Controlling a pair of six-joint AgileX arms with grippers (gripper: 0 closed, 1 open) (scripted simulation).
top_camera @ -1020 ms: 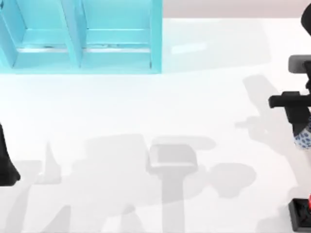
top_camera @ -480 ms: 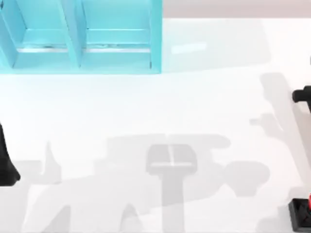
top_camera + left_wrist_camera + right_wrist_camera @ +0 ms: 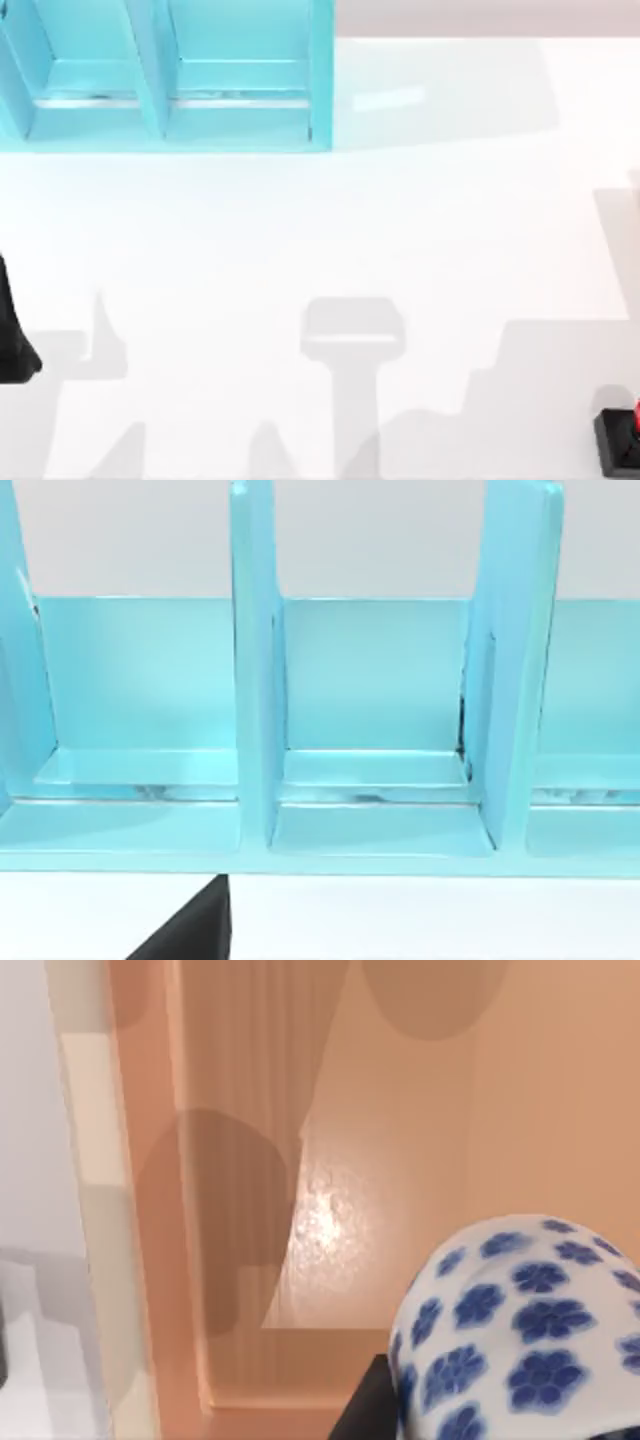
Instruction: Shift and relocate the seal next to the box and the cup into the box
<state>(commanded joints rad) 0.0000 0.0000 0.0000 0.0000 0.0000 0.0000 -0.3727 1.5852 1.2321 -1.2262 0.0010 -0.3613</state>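
Two things matter here, the cup and the seal. The cup sits close under the right wrist camera, white with blue flowers, above the pale orange floor of a box whose rim and inner wall run along one side. It reads as a stiff, glazed, fairly light piece, probably slippery and liable to chip if dropped, so the sensible hold is across its round wall near the rim, with steady pressure. A dark edge beside it may be part of the right gripper, but that is too little to go on, and I cannot tell whether the fingers are clamped on the cup or spread.

The seal stands at the right edge of the top view, low down, with its black block base on the white table and a sliver of red knob. It looks rigid and compact; the square base offers flat faces for the fingers, a surer hold than the round knob.

The top view gives the seal, the turquoise rack at the back left, and the left arm parked at the left edge. The left wrist view looks into that rack's compartments and shows nothing that settles how its gripper stands. The orange box and the cup appear in the right wrist view.
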